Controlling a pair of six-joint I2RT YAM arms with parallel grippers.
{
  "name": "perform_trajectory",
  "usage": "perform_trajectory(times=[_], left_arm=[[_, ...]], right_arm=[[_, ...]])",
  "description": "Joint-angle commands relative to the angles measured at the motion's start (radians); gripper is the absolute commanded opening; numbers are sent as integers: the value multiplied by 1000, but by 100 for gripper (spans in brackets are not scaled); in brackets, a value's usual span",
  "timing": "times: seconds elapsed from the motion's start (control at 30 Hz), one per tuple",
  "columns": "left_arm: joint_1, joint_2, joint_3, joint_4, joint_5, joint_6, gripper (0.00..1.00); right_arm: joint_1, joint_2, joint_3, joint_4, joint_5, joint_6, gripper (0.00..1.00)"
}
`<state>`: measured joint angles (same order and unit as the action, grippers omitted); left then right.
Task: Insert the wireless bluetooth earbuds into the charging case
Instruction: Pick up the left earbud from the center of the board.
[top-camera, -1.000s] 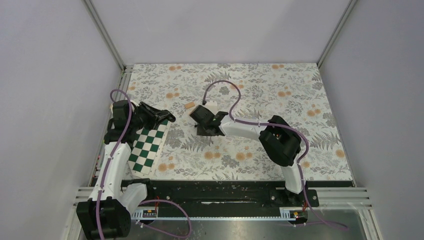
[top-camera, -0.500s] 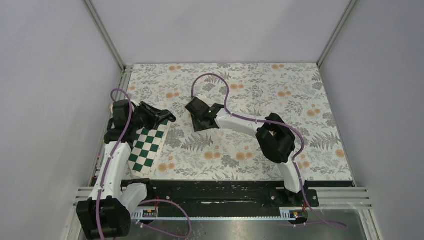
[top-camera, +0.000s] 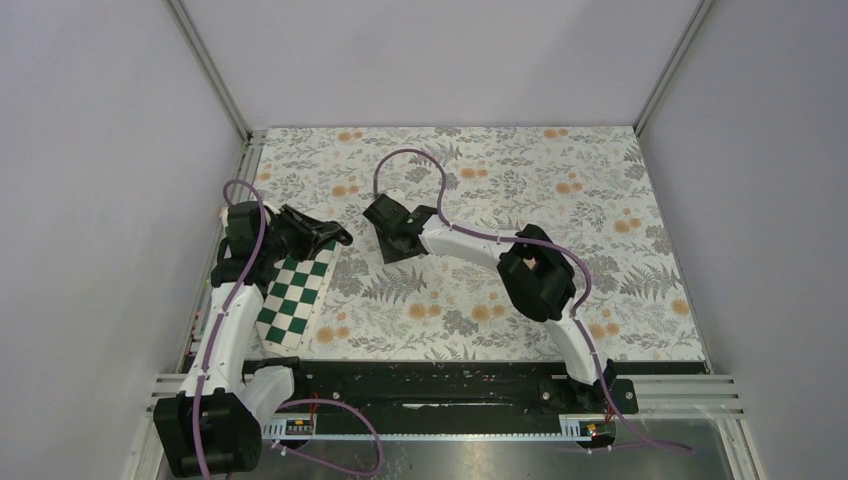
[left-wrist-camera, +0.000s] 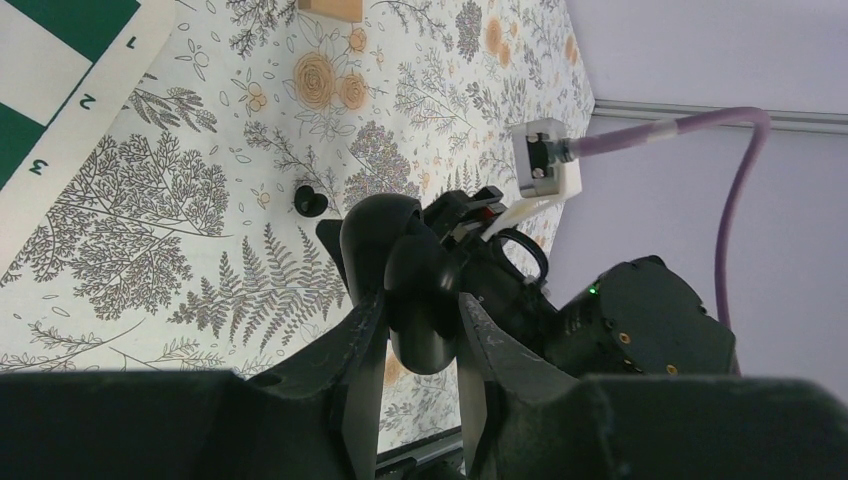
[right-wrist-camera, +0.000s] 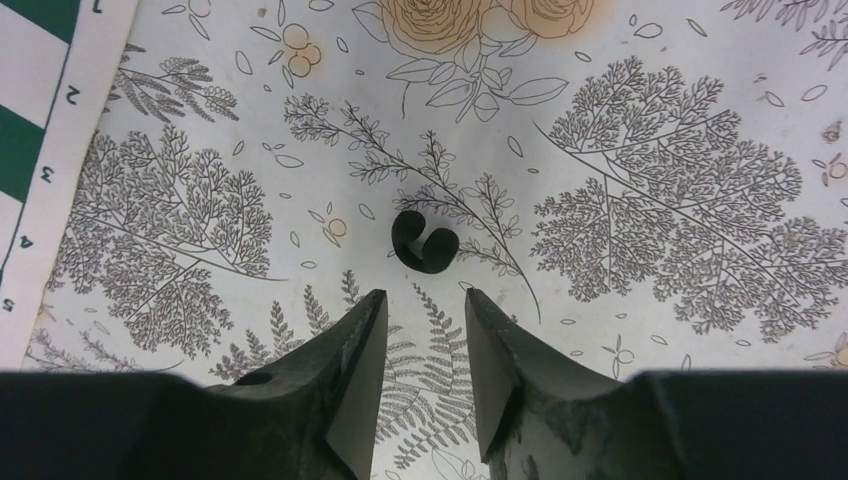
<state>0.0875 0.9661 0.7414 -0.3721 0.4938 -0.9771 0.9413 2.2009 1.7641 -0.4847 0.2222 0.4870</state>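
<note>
My left gripper (left-wrist-camera: 420, 300) is shut on the charging case (left-wrist-camera: 412, 262), a black rounded case held off the table with its lid part standing up. In the top view this gripper (top-camera: 335, 236) hangs over the far end of the checkerboard. One small black earbud (right-wrist-camera: 425, 243) lies on the flowered cloth, also seen past the case as the earbud (left-wrist-camera: 310, 200). My right gripper (right-wrist-camera: 424, 295) stands open just short of it, with nothing between its fingers. Seen from the top, the right gripper (top-camera: 388, 240) covers the earbud.
A green-and-white checkerboard (top-camera: 295, 290) lies at the left, its edge in the right wrist view as the checkerboard (right-wrist-camera: 30, 100). A small tan piece (left-wrist-camera: 330, 8) rests farther back on the cloth. The right arm (left-wrist-camera: 640, 330) and its purple cable (top-camera: 410, 160) stand close to my left gripper.
The right arm has swung left and farther out over the cloth, and its jaws have narrowed slightly. The left arm has not moved and keeps the case.
</note>
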Motion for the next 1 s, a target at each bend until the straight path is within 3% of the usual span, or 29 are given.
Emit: perform_trajectory(times=[0.0, 0.37, 0.83, 0.97], left_arm=[[8, -2, 14, 43, 6, 0, 0], [8, -5, 8, 45, 12, 0, 0], [9, -10, -3, 50, 20, 3, 0], [9, -12, -4, 51, 20, 2, 0]], right_arm=[[-4, 33, 75, -23, 36, 22, 44], [-16, 80, 84, -25, 31, 65, 42], [-41, 87, 53, 29, -17, 105, 29], [-42, 89, 44, 32, -35, 112, 33]])
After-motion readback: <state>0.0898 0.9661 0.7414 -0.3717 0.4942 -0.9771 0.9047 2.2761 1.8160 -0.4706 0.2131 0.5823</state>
